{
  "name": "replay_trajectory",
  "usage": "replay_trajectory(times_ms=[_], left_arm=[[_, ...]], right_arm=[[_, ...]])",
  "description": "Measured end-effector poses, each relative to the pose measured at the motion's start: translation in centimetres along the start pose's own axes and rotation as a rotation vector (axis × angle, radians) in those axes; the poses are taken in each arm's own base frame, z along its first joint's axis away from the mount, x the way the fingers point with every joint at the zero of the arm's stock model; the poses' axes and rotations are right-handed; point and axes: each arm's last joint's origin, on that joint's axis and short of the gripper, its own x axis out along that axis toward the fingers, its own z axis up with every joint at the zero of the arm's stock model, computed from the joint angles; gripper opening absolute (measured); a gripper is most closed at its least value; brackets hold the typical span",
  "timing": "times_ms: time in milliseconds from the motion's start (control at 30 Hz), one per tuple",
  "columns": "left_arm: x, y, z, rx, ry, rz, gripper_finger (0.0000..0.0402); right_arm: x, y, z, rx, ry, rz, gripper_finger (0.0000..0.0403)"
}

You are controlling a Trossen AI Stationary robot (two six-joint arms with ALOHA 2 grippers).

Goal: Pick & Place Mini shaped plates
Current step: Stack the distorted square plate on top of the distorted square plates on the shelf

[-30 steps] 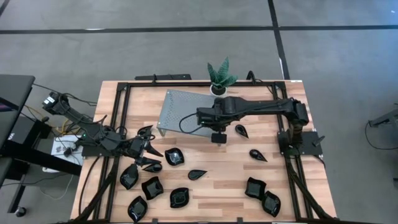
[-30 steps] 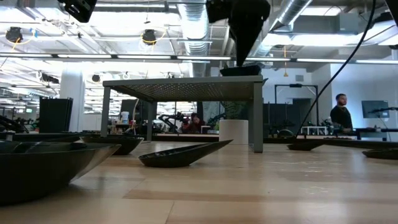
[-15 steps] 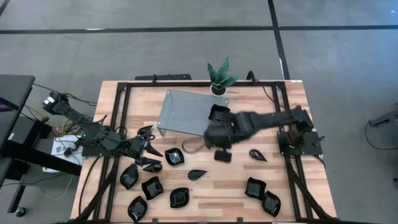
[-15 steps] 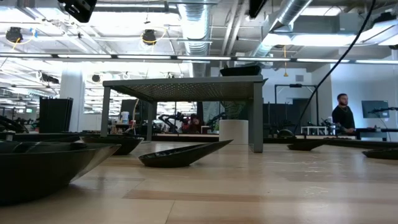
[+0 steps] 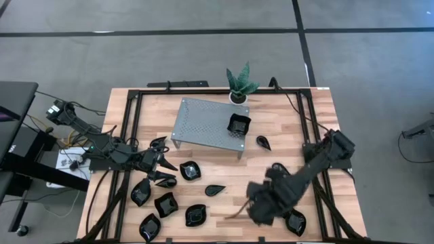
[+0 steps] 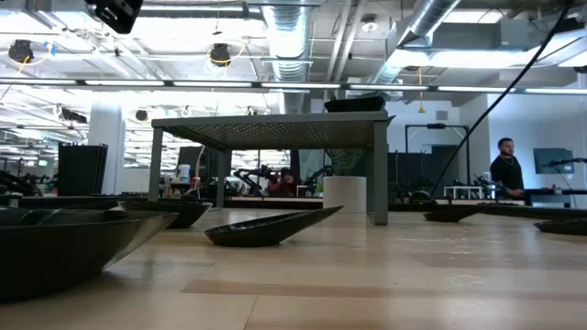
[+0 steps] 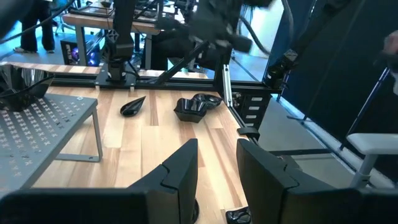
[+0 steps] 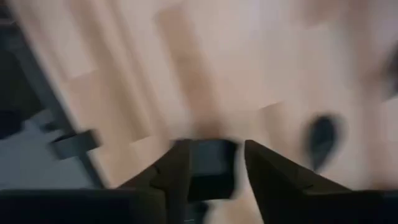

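Several glossy black mini plates lie on the wooden table. A cluster (image 5: 165,204) lies near the left arm, two (image 5: 295,221) sit at the near right, and a teardrop one (image 5: 263,142) lies beside the stand. One square plate (image 5: 238,125) rests on top of the grey perforated stand (image 5: 203,123), at its right end. My right gripper (image 5: 261,203) is blurred over the table's near right part; its fingers stand open and empty (image 8: 214,168). My left gripper (image 5: 161,168) hovers at the table's left side among plates, open and empty (image 7: 217,165).
A small green potted plant (image 5: 239,83) stands at the far edge behind the stand. Black frame rails (image 5: 132,135) run along the table's left, right and far sides. Bare wood shows between the stand and the near plates. A person (image 6: 501,167) stands in the room beyond.
My right arm has pulled away from the stand, rising off the square plate that stays on the stand's right end, and has swung fast toward the table's near right part. The left arm and the other plates have kept still.
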Motion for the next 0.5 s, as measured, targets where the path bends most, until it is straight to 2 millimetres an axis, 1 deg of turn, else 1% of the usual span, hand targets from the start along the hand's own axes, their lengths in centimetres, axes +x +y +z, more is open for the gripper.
replay_trajectory(times_ms=[67, 133, 267, 367, 500], left_arm=[[0.0, 0.0, 0.0, -0.006, 0.000, 0.000, 0.0113], [0.0, 0.0, 0.0, -0.007, 0.000, 0.000, 0.0113], [0.0, 0.0, 0.0, -0.008, 0.000, 0.000, 0.0113], [0.0, 0.0, 0.0, -0.008, 0.000, 0.000, 0.0113], [0.0, 0.0, 0.0, -0.008, 0.000, 0.000, 0.0113]], right_arm=[[1.1, 1.3, -1.2, 0.023, 0.017, 0.058, 0.0169], [2.2, 2.5, -2.1, 0.047, -0.002, 0.113, 0.0185], [4.5, 3.8, -4.2, 0.133, -0.008, 0.147, 0.0202], [6.2, 3.8, -5.6, 0.182, 0.012, 0.115, 0.0204], [7.7, 3.3, -6.8, 0.174, 0.030, 0.056, 0.0200]])
